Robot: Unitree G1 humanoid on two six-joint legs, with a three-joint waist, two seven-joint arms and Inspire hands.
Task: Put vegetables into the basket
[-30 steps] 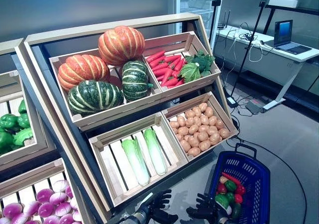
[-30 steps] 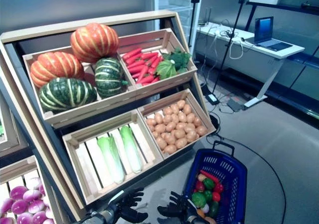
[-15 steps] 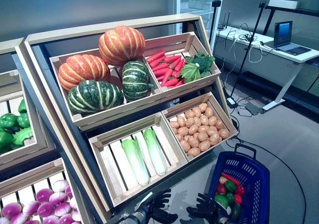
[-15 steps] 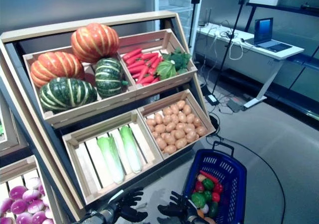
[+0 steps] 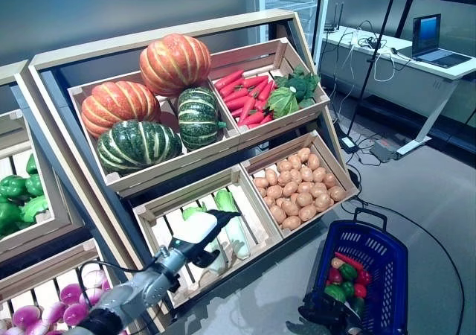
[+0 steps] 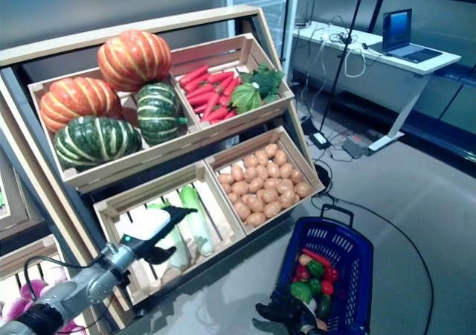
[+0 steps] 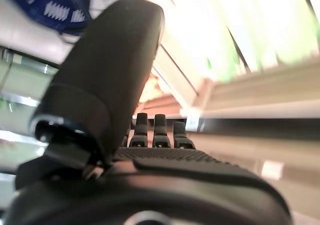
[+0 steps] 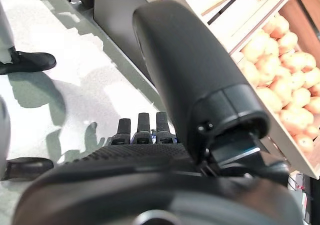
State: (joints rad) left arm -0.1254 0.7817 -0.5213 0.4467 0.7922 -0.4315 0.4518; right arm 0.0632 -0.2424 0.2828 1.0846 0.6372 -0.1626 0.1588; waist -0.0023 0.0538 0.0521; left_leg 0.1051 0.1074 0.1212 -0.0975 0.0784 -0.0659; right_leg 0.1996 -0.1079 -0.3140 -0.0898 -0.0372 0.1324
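The blue basket (image 5: 394,275) stands on the floor at the right of the vegetable stand and holds red and green vegetables (image 5: 343,275). My left hand (image 5: 197,234), with a white cover, is open and reaches into the lower crate, just over the pale green cabbages (image 5: 233,229). It also shows in the right eye view (image 6: 152,229). In the left wrist view the straight fingers (image 7: 155,130) point at the crate's slats. My right hand (image 5: 321,320) is open, low beside the basket's near left corner.
The wooden stand (image 5: 44,119) rises to the left and ahead, its lower crate's front edge (image 5: 223,264) close under my left hand. A desk with a laptop (image 5: 431,41) and floor cables lie at the back right. My own feet (image 8: 30,60) show on the floor.
My left arm has risen from low near the floor up into the cabbage crate. The right hand sits lower by the basket. The camera has shifted slightly.
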